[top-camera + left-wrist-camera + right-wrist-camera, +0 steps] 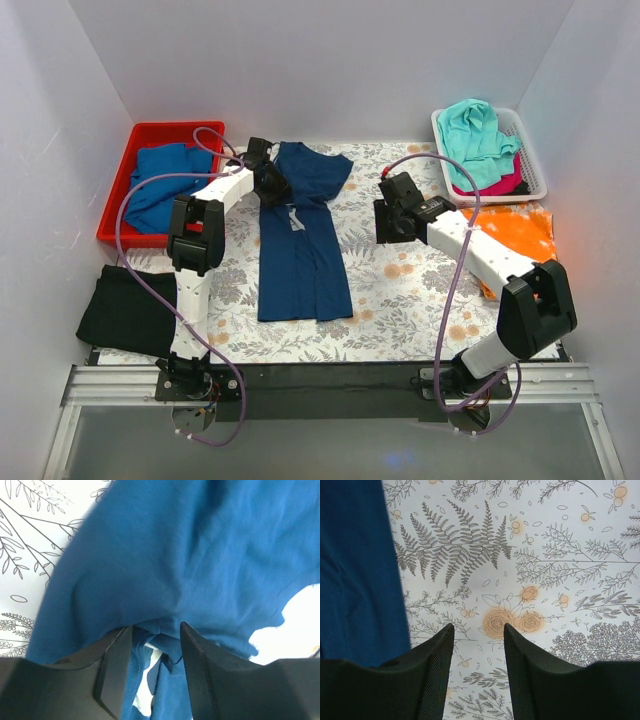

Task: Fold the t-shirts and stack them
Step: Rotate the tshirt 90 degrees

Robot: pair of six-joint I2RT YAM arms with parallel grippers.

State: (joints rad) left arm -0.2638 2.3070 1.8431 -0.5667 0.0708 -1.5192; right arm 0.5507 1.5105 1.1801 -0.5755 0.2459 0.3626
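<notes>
A navy blue t-shirt (300,245) lies lengthwise in the middle of the flowered table cover, partly folded, with a bit of pale grey print (293,220) showing. My left gripper (268,180) is at the shirt's upper left part. In the left wrist view its fingers (117,665) stand apart, with a bunched fold of the blue shirt (165,570) lying between and over their tips. My right gripper (390,218) is open and empty, a little above the table cover to the right of the shirt. The shirt's edge (355,580) shows at the left of the right wrist view.
A red bin (125,165) at back left holds a mid-blue shirt (160,190). A white basket (530,165) at back right holds teal (480,130) and pink (500,182) shirts. An orange shirt (515,228) lies on the right, a folded black shirt (125,310) at front left.
</notes>
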